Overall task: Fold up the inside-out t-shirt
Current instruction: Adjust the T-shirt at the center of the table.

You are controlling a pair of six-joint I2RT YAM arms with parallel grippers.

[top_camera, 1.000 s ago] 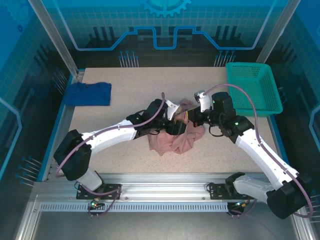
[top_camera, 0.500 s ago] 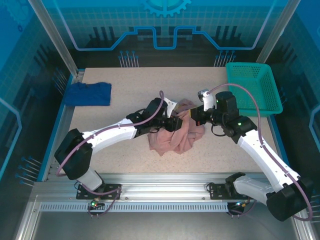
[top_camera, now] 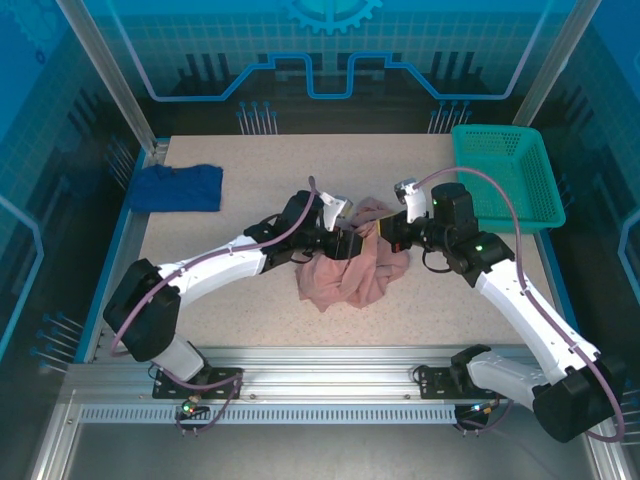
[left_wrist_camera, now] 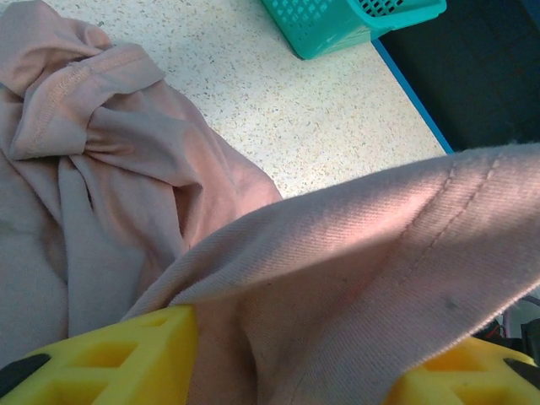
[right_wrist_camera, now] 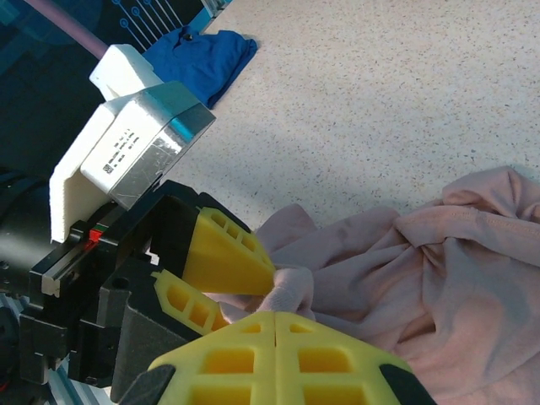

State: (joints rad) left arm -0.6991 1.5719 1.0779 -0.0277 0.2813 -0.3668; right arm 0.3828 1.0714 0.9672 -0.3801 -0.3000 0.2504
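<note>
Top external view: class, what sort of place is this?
Probably a robotics lab cell: left arm and right arm bolted to an aluminium frame, a speckled table enclosed by blue panels.

Crumpled dusty-pink t-shirt lies heaped, one fold lifted.

Overhead, two wrist close-ups on t-shirt

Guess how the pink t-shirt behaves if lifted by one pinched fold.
Likely floppy: the t-shirt lies crumpled in soft folds. Probably light: the right gripper holds a fold up by a small pinch. Rest would probably drape and trail.
</note>
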